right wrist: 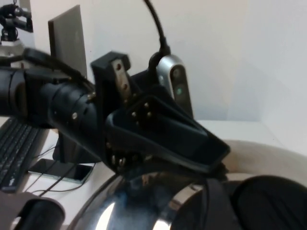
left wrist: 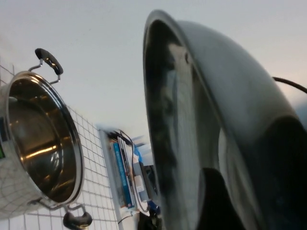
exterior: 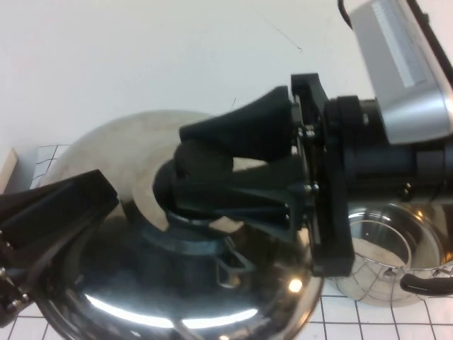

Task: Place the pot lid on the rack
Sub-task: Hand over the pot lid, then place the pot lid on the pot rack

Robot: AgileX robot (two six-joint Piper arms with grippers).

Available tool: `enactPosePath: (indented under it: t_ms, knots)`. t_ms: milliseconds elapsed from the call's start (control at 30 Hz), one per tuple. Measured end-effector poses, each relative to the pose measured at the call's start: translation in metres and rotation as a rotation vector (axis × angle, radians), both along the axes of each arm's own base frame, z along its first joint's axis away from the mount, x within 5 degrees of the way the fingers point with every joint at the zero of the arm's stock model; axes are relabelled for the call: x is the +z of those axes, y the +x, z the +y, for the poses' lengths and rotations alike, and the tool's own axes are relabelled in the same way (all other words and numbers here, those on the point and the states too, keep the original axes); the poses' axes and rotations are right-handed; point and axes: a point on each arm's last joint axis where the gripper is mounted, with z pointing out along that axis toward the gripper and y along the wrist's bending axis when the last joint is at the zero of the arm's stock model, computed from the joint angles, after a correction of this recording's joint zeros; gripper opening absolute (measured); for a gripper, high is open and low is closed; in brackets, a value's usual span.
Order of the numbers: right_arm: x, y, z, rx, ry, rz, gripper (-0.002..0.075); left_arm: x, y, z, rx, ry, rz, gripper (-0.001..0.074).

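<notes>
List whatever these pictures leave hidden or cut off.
- Rack: not clearly seen in any view. The raised pot lid and the right arm fill the high view.
- Pot: mostly behind the right arm in the high view.
- Left tool, at the lid's left rim: cut off by the frame edge.
- Right tool, shut on the lid's knob: the lid hides the table beneath it.

One lid (exterior: pixel 177 297), one pot (exterior: pixel 386 251) with two black handles, and two pincers: the right (exterior: pixel 205 170) on the knob, the left (exterior: pixel 53 212) at the lid's edge.
</notes>
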Motion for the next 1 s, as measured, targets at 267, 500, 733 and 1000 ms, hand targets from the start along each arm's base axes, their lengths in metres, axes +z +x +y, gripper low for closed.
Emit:
enactPosePath:
  t_ms: [267,500,733,1000]
  knots:
    - [0.000,0.012,0.008,-0.017,-0.027,-0.026,0.0351,0.009,-0.002,0.000,-0.008,-0.013,-0.072,0.0179]
    - [-0.004,0.015,0.011,-0.026,-0.032,0.089,0.0368,0.008,-0.001,0.000,0.007,0.022,-0.109,0.0179]
    - [0.004,0.017,0.008,-0.033,0.008,0.148,0.0654,0.002,0.005,0.004,0.084,0.148,-0.186,0.0178]
    - [0.031,0.023,-0.043,-0.095,0.089,0.202,0.0690,0.018,0.025,0.009,0.202,0.187,-0.213,0.0176]
